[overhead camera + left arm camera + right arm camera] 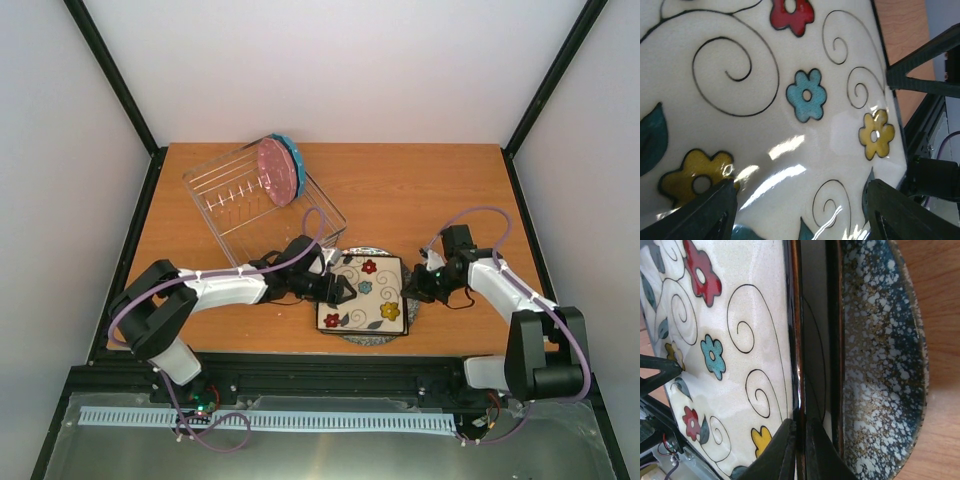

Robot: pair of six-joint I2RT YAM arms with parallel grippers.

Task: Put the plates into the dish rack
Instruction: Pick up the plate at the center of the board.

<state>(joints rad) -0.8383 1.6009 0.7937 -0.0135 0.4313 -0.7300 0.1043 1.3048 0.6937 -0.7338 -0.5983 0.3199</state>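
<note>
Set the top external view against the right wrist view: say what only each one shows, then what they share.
Only top external: the dish rack with a pink plate and a blue plate standing in it, and the left fingers at the left edge of the square flowered plate. Only right wrist: the right fingers pinching that plate's dark rim, seen edge-on. Both: the square flowered plate lying over the round speckled plate.

Bright, even overhead light; soft, faint shadows on the table (440,190). White glare streaks cross the square cream plate (785,155) in the left wrist view. Nearest foreground slightly soft.
</note>
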